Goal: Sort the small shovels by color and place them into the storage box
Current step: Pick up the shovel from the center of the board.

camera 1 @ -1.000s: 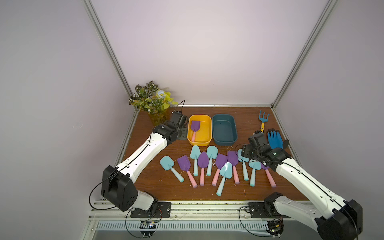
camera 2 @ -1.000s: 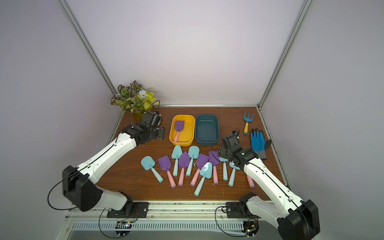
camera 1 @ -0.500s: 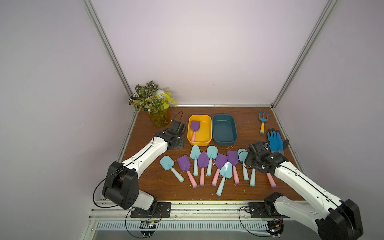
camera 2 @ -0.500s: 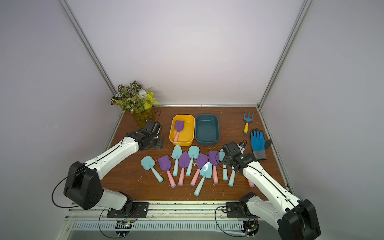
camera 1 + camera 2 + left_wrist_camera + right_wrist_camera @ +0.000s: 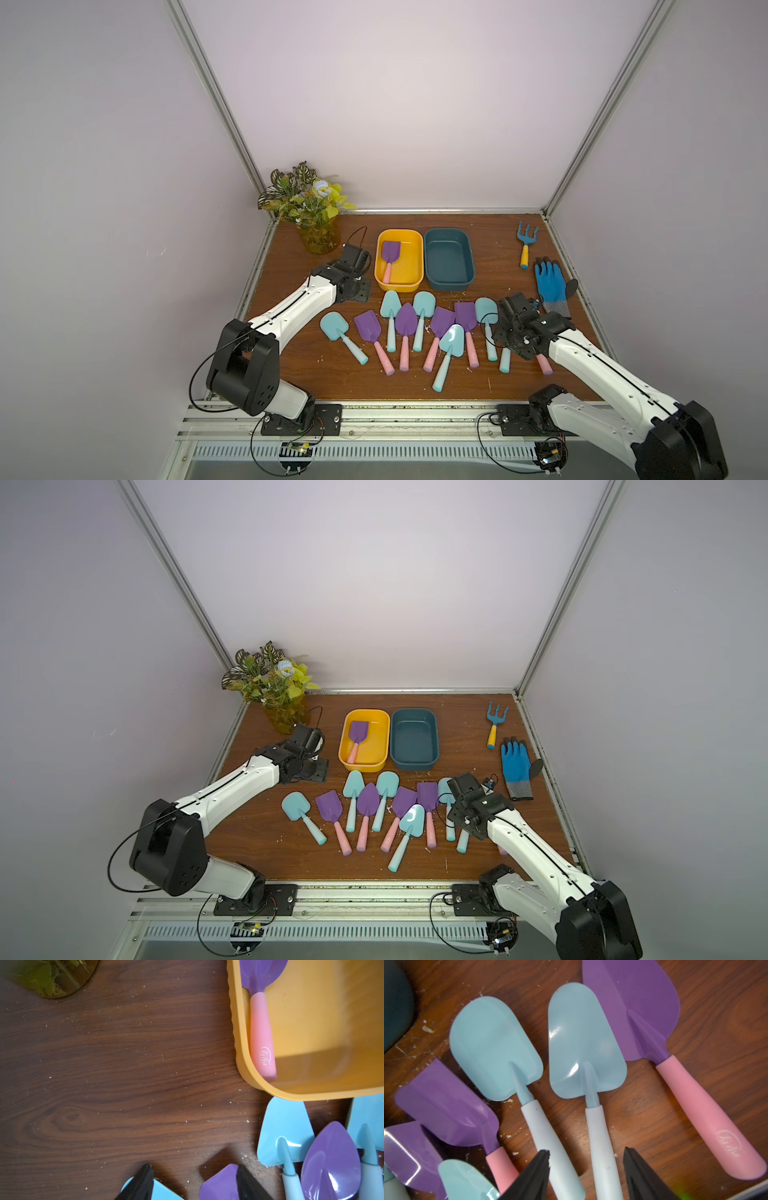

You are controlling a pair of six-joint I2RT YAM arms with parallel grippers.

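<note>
While hanging the left tool point(image 5: 192, 1176) low over the surface point(image 5: 104, 1064), just beside the near left corner of the yellow box point(image 5: 398, 286), carrying nothing in it: jaws standing moderately apart, with only the tips of two blades showing beneath. Counting one purple shovel point(image 5: 390, 254) lying inside the yellow box, blade toward the back wall, pink handle toward the near rim, and finding nothing in the dark teal box point(image 5: 449, 286) beside it. Looking along the loose shovels point(image 5: 406, 322) lying in a ragged row on the surface in front of both boxes, blades mostly toward the boxes, handles toward the robot. Judging the right arm much the nearer to the right end of that row. Reaching there with that arm stretched low and forward, wrist tipped down, right tool point(image 5: 586, 1154) aiming along the handles. Straddling the pale handle of a light-blue shovel point(image 5: 586, 1043), jaws partly open and showing a gap to it, one finger point(image 5: 529, 1178) overlapping the handle of the neighbouring blue shovel point(image 5: 494, 1047). Reading the straddled shovel's long axis as running straight ahead of the tool, handle near, blade far, square across the closing line. Judging the coming move as pinching that handle and carrying it back and leftward to the dark teal box, the neighbouring handle risking getting caught too.
</note>
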